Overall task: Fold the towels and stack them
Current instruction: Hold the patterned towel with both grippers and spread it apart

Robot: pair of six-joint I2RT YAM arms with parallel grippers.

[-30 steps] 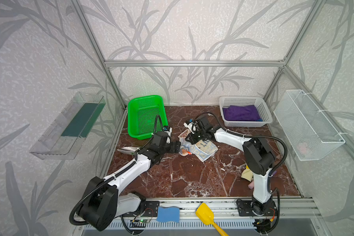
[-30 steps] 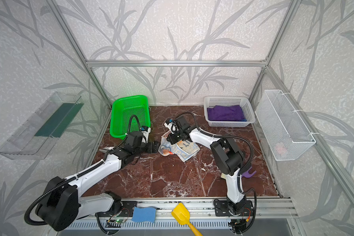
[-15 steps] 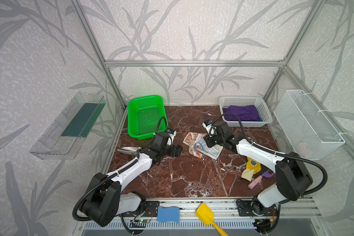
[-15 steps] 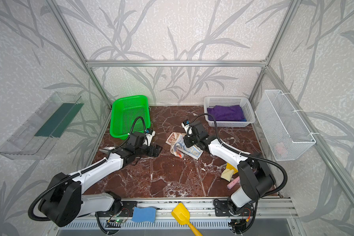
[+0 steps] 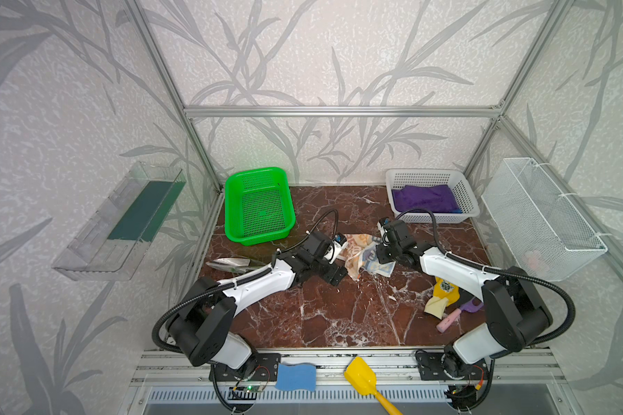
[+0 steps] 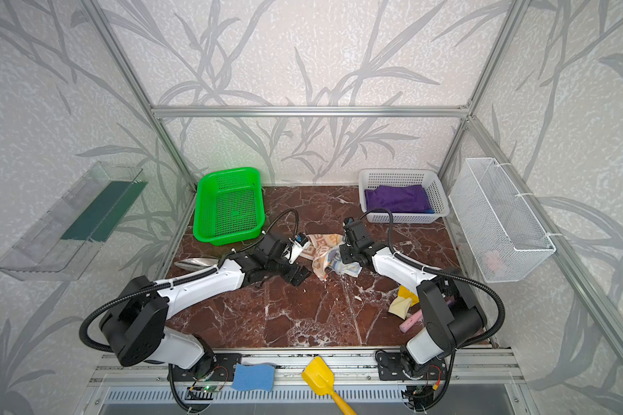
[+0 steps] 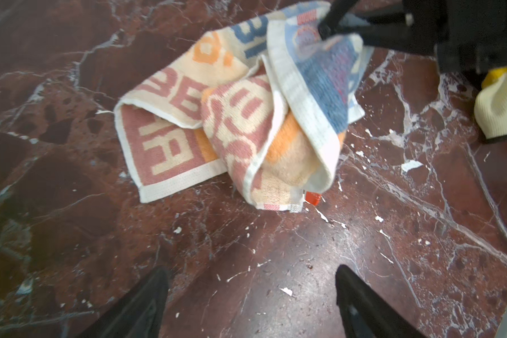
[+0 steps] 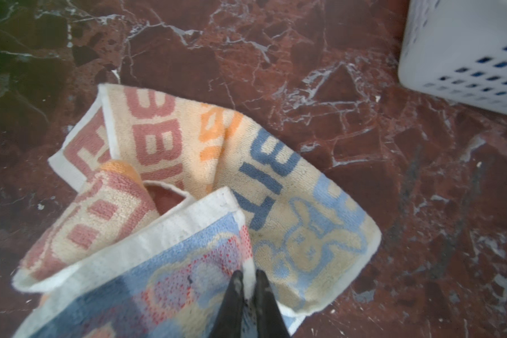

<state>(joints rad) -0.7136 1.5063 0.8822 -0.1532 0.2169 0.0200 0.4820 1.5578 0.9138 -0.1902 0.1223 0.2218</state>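
Pinching the white hem of the cream terry towel with blue and orange letters (image 5: 362,256), the right tool (image 8: 248,278) has dragged that corner rightward across the middle of the red marble bench (image 5: 321,309), the left tool (image 7: 251,272) staying spread beside it, so the bunched cloth likely still needs flattening.

You get only a sliver of the blue towel (image 5: 454,211) at the corner of the white basket (image 5: 428,175); the purple towel (image 5: 425,197) covers the rest. A pink thing (image 5: 533,257) in the wire basket (image 5: 540,215) is too faint to name. The right arm hides part of the yellow glove (image 5: 443,293). In the right wrist view the printed towel (image 8: 246,164) runs off the edge beside the right gripper (image 8: 248,278). In the left wrist view the left gripper (image 7: 251,270) shows only two dark fingertips, and the right gripper's pinch on the cloth is blurred.
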